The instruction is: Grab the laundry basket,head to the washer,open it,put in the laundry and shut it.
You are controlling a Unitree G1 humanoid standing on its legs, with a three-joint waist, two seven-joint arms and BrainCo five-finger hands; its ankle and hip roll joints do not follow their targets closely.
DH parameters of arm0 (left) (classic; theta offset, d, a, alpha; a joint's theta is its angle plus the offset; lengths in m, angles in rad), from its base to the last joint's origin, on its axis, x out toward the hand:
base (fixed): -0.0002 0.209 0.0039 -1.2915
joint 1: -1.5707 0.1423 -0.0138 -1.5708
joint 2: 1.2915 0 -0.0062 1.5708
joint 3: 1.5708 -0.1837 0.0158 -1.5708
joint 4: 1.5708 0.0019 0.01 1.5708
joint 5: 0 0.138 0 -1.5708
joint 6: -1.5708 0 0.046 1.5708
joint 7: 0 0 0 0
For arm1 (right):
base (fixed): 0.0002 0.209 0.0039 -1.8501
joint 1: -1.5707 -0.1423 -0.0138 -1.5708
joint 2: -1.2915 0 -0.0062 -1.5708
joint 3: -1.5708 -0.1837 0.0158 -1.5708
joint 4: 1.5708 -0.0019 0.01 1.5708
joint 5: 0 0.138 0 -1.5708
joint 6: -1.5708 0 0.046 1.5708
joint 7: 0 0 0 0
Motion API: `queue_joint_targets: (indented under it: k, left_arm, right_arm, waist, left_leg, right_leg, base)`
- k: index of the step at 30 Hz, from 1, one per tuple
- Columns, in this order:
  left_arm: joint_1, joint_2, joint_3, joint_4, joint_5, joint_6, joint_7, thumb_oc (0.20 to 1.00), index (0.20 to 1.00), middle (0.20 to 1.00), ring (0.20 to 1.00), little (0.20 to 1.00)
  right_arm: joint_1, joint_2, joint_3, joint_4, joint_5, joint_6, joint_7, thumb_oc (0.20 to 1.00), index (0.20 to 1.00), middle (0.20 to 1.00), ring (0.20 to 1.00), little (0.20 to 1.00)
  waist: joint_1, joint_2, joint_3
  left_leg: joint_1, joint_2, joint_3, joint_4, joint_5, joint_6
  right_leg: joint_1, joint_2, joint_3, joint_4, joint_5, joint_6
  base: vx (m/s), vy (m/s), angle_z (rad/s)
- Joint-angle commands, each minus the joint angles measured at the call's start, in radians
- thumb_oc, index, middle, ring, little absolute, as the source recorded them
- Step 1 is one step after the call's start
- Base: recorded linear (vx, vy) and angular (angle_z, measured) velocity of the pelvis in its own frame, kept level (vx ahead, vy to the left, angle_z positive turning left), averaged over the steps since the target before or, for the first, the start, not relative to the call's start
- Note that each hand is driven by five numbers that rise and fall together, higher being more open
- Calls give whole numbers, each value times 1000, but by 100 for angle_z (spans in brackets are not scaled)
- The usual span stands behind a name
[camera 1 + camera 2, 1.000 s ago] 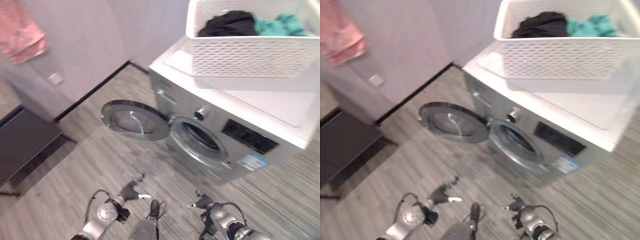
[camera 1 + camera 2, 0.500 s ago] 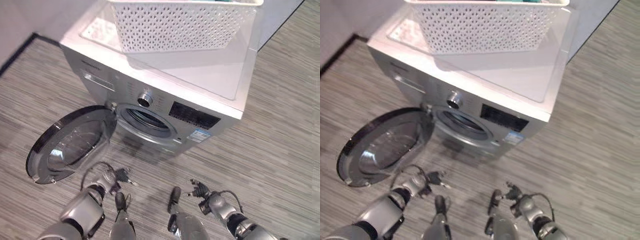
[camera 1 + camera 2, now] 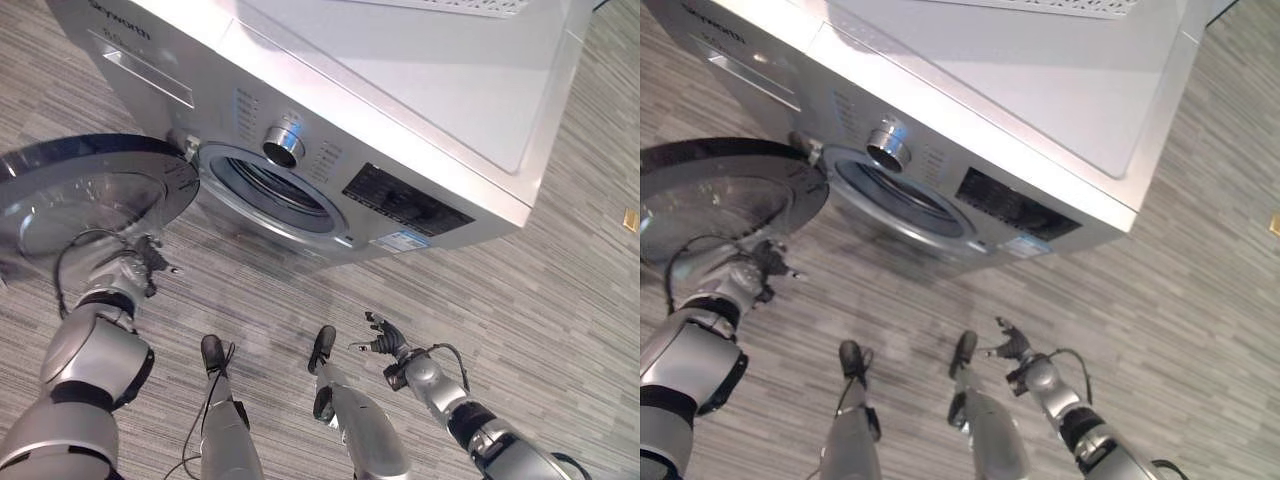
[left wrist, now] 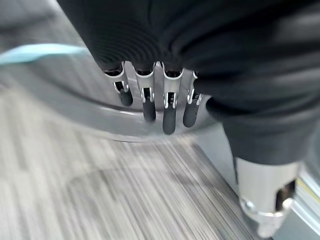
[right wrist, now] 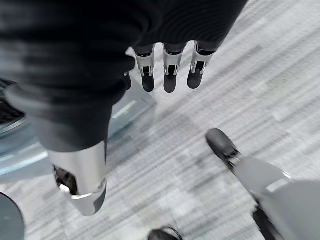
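Observation:
The silver front-loading washer [image 3: 420, 120] stands close in front of me. Its round door [image 3: 70, 200] is swung open to the left, baring the dark drum opening [image 3: 275, 192]. On the washer's top, only the lower edge of the white perforated laundry basket [image 3: 450, 6] can be seen. My left hand [image 3: 148, 262] hangs open just below the door's rim [image 4: 75, 105], fingers [image 4: 167, 107] straight and holding nothing. My right hand [image 3: 385, 342] is open and empty, low over the floor before the washer's right front corner.
Grey wood-pattern floor [image 3: 560, 300] stretches to the right of the washer with free room. A small yellowish plate [image 3: 630, 220] lies on the floor at the far right. The washer's knob [image 3: 283, 146] and dark display panel [image 3: 400, 200] face me.
The camera has moved closer and tipped down, so the basket has slid almost out of the top. My left hand has come down next to the open door's rim.

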Motion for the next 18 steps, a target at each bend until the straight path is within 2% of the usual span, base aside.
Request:
queue_joint_targets:
  k: [1, 4, 10, 12, 14, 15, 17, 18]
  left_arm:
    - [-16, 60, 11, 54, 6, -4, 59, 1000, 1000, 1000, 1000, 1000]
    - [39, 46, 37, 17, -19, -16, 68, 1000, 1000, 1000, 1000, 1000]
    - [291, -93, 120, -156, -58, -55, 102, 1000, 1000, 1000, 1000, 1000]
    - [372, -134, 135, -176, -52, -61, 96, 1000, 1000, 1000, 1000, 1000]
    - [410, -153, 142, -181, -44, -63, 91, 1000, 1000, 1000, 1000, 1000]
    - [445, -173, 154, -186, -44, -63, 86, 1000, 1000, 1000, 1000, 1000]
    - [537, -199, 190, -132, -30, -64, 69, 1000, 1000, 1000, 1000, 1000]
    - [547, -196, 195, -120, -24, -59, 65, 1000, 1000, 1000, 1000, 1000]
  right_arm:
    - [37, 33, -16, 60, 10, -17, -6, 1000, 1000, 1000, 1000, 1000]
    - [57, 26, -31, 134, -10, -7, 2, 1000, 1000, 1000, 1000, 1000]
    - [157, -20, -211, 347, -27, 34, 22, 1000, 1000, 1000, 1000, 1000]
    - [187, -36, -290, 403, -8, 46, 31, 1000, 1000, 1000, 1000, 1000]
    - [203, -42, -321, 421, -1, 49, 37, 1000, 1000, 1000, 1000, 1000]
    - [215, -52, -358, 434, 10, 52, 38, 1000, 1000, 1000, 1000, 1000]
    - [232, -76, -426, 446, 15, 56, 48, 1000, 1000, 1000, 1000, 1000]
    - [232, -81, -428, 441, 11, 57, 50, 1000, 1000, 1000, 1000, 1000]
  waist:
    - [15, -48, -42]
    - [26, -36, -52]
    - [59, 30, -83]
    - [59, 51, -105]
    - [59, 60, -117]
    - [56, 65, -126]
    - [44, 87, -170]
    - [41, 88, -180]
  left_leg:
    - [8, -4, 14, -12, -86, -10]
    - [51, -24, 33, -12, -107, 3]
    - [217, -125, 79, -12, -184, 60]
    - [264, -154, 83, -12, -202, 74]
    - [285, -168, 84, -12, -209, 81]
    - [293, -186, 94, -12, -196, 95]
    - [352, -210, 102, -12, -215, 109]
    - [362, -210, 107, -12, -218, 111]
  right_leg:
    - [34, -125, 92, -1, 10, 161]
    - [64, -140, 94, -1, 13, 168]
    - [187, -223, 73, 34, 20, 183]
    - [225, -255, 62, 61, 22, 188]
    - [242, -266, 56, 68, 23, 190]
    - [249, -283, 43, 77, 39, 185]
    - [287, -304, 43, 103, 48, 191]
    - [289, -306, 44, 106, 55, 193]
  base:
    - [39, 97, 11]
    - [60, 135, 7]
    - [151, 233, -4]
    - [167, 179, 0]
    - [87, 117, 1]
    - [114, 169, 9]
    - [211, 234, 9]
    - [194, 184, -17]
